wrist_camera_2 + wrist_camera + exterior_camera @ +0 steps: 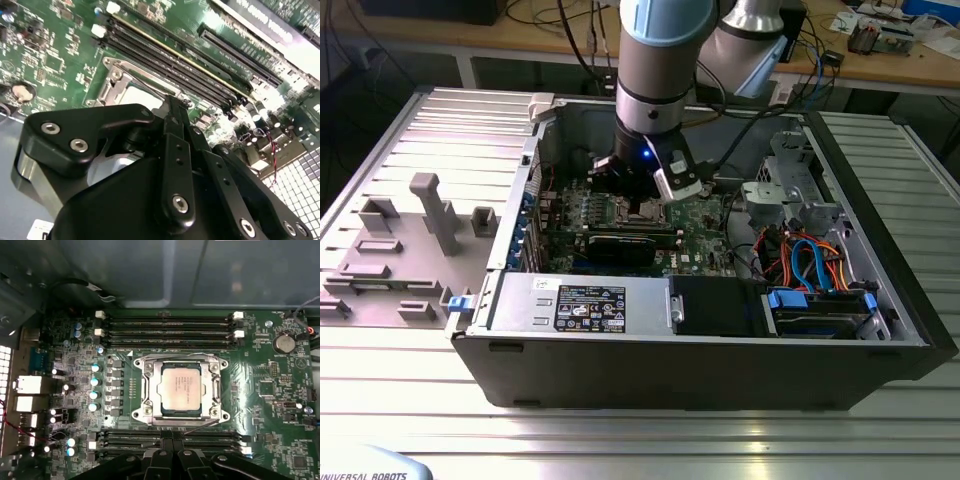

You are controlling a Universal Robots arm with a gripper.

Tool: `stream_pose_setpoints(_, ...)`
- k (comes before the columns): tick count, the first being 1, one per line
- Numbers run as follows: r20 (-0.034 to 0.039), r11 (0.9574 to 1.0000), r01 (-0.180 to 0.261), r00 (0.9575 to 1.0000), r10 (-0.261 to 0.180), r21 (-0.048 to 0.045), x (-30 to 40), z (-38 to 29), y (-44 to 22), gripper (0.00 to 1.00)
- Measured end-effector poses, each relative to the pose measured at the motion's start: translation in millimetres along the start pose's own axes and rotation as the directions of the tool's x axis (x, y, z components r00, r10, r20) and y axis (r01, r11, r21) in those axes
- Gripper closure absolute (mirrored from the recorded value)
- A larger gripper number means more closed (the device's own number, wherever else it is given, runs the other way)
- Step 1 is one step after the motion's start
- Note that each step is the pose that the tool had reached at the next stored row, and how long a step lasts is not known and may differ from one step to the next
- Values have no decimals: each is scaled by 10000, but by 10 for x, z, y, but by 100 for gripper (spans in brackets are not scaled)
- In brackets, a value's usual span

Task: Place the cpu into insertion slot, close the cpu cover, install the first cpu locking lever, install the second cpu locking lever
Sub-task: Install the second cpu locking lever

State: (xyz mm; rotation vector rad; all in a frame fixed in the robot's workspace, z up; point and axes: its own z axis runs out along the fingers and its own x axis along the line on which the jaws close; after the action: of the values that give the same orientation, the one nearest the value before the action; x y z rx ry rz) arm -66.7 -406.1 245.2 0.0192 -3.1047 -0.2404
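Note:
The cpu [180, 388] lies flat in the insertion slot [138, 413] on the green motherboard, silvery top up. The cpu cover [149, 390] is folded down around it as a metal frame. A thin wire locking lever [202, 426] slants out from the slot's corner to my fingertips. My gripper [172, 447] stands at the slot's edge with its fingers together; whether the lever is pinched I cannot tell. In the second wrist view the gripper [173, 102] reaches over the cover [107, 91] and the cpu [142, 95]. In the exterior view the gripper [642, 205] hangs low inside the open computer case.
Long memory slots [165, 325] run on both sides of the socket. A black card [620, 245], the power supply [580, 300] and a bundle of blue and orange cables [810, 262] lie within the case walls [670, 370]. A coin battery [284, 342] sits near the board's edge.

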Motion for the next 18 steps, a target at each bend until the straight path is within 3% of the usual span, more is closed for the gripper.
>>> stream_pose_setpoints(4,0,10000,2,10000,-2,-75,44,48,-15,89)
stream_pose_setpoints(9,0,9999,5,10000,-5,-164,55,104,-87,89)
stream_pose_setpoints(11,1,9997,7,10000,-7,-241,58,114,-108,89)
stream_pose_setpoints(12,2,9994,7,10000,-7,-339,64,126,-117,89)
stream_pose_setpoints(14,3,9992,11,10000,-11,-408,64,139,-119,89)
stream_pose_setpoints(18,3,9991,12,10000,-12,-415,64,139,-119,89)
